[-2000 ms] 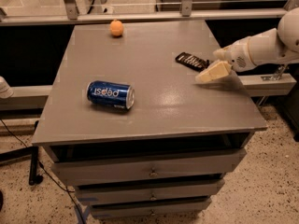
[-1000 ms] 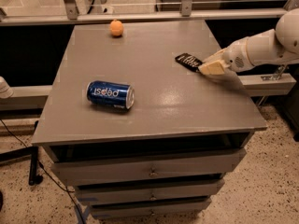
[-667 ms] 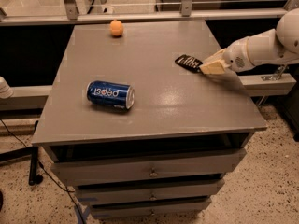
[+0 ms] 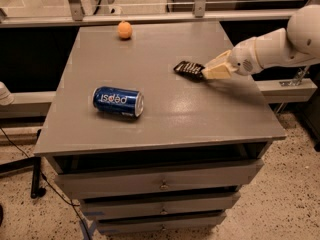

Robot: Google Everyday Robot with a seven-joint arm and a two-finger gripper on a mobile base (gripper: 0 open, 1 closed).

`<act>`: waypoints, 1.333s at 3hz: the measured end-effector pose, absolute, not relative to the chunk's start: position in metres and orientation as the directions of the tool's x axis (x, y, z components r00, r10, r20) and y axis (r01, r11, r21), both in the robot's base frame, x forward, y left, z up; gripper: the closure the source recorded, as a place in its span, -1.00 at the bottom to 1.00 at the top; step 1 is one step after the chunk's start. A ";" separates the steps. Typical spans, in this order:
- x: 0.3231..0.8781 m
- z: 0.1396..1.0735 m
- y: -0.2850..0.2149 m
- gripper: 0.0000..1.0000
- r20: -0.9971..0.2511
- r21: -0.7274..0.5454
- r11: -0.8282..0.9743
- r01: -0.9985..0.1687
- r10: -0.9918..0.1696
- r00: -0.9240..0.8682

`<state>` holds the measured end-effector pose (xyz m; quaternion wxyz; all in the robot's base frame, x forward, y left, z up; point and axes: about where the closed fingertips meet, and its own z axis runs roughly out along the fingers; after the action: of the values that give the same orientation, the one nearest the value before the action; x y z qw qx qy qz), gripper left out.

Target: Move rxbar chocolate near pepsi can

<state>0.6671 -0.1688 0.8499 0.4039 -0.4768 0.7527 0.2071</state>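
**Step in hand: grasping the bar**

My gripper (image 4: pixel 209 72): low over the desk (image 4: pixel 190 119), clamped on the rxbar chocolate (image 4: pixel 188 68).
Pepsi can (image 4: pixel 118 101): on its side, well apart, front-left.
Next, I judge: a carry to beside the can.

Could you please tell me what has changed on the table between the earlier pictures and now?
The gripper moved left, from just right of the rxbar chocolate onto its right end, and the bar shifted a little left, toward the pepsi can. The bar is now gripped. The can, lying on its side, and the orange ball at the back stayed put.
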 end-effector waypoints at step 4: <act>0.577 0.849 -0.051 1.00 -0.828 0.023 0.066 -0.998 -0.557 -0.056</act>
<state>0.5767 -0.0506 0.8491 0.3357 -0.5994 0.6485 0.3279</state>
